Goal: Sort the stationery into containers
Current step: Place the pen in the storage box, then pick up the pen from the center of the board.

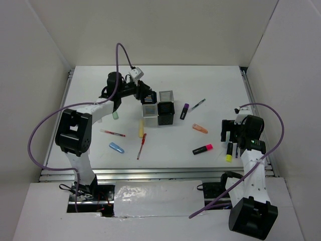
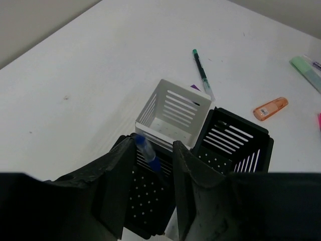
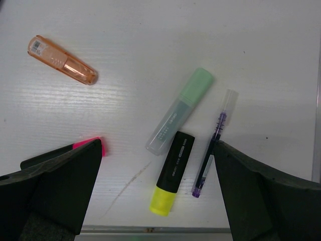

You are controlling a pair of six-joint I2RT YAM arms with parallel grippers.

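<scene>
- Over the middle of the white table point(image 1: 210, 80), the left gripper point(image 1: 144, 93) hangs above the containers point(image 1: 158, 107), four slotted cups in a block, two black and two silver-white, set diagonally.
- Seen from the left wrist, its fingers point(image 2: 118, 186) stand partly apart, wider than the thin blue pen point(image 2: 147, 153) that tilts between them over the near black cup point(image 2: 143, 206). Whether the pen touches either finger cannot be told.
- Higher in that frame sit a silver-white cup point(image 2: 173, 113) and a second black cup point(image 2: 233, 145). A green pen point(image 2: 202, 73) and an orange marker point(image 2: 271, 108) lie on the table beyond.
- At the right of the overhead frame, the right gripper point(image 1: 229, 131) is spread wide and holds nothing.
- Below it, in the right wrist view, a pale green marker point(image 3: 180, 110), a black highlighter with a yellow end point(image 3: 171, 173) and a purple pen point(image 3: 213, 145) lie just beside one another.
- Left of the containers in the overhead frame, two red pens point(image 1: 113, 133), a yellow marker point(image 1: 141, 128) and a blue marker point(image 1: 116, 147) lie on the table.
</scene>
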